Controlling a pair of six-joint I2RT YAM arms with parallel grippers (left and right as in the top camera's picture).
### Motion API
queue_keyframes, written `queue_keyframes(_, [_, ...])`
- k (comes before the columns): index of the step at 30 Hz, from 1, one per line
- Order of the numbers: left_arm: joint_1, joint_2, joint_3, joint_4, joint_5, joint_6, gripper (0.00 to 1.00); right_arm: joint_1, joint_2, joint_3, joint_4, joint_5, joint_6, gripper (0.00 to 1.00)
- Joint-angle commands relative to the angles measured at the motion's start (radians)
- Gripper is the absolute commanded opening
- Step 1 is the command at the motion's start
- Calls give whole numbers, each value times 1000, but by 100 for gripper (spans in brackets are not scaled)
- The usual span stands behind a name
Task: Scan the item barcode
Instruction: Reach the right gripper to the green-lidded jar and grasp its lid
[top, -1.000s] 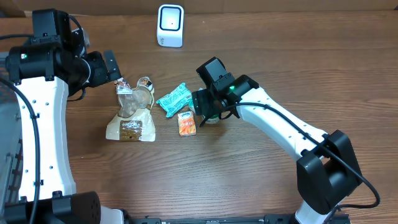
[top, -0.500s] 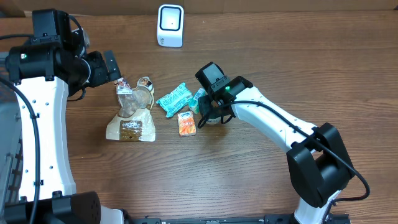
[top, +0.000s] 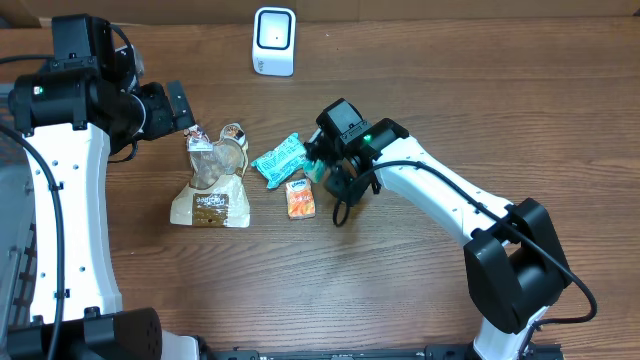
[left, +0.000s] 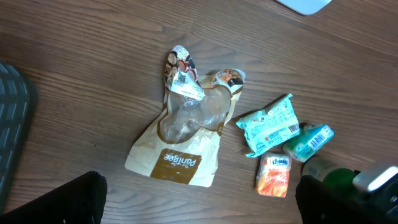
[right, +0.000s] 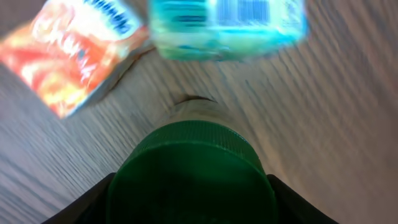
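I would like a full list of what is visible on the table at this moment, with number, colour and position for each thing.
scanner: one, white, far side of the table
pouch: one, beige and brown, left of centre
large teal packet: one, teal, centre, right of the pouch
orange packet: one, orange, just in front of the large teal packet
small teal packet: one, teal, beside the right gripper
bottle: one, green cap, body mostly hidden
table: one, brown wood
left gripper: one, black, open, by the pouch's top
right gripper: one, black, closed on the bottle
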Motion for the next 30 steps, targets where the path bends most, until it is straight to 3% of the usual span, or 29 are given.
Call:
queue_keyframes(1, [3,-15,7,1,7,7,100,-5,-31,23,-12,3,-377,44])
queue_keyframes(8, [3,-15,7,1,7,7,100,-6,-32,23,-7,-14,-359,53])
queue_keyframes(10, [3,-15,7,1,7,8,100,-6,-32,26,-1,-26,-314,62])
queue_keyframes(12, [3,-15,7,1,7,7,100,-6,-32,43,4,-27,-222,77])
queue_keyframes(13, [3,-15,7,1,7,7,100,-6,-32,69,3,-27,-145,88])
queue_keyframes(15, [3,-15,7,1,7,7,100,-10,-32,139,-3,-27,37,100])
queue_keyframes(21, [3,-15,7,1,7,8,100,-40,-32,249,-86,-27,452,100])
queue_keyframes(24, [3,-15,7,1,7,7,100,-68,-26,225,-134,-34,538,100])
queue_keyframes(30, [3,-15,7,1,7,7,100,-95,16,160,-145,-156,563,100])
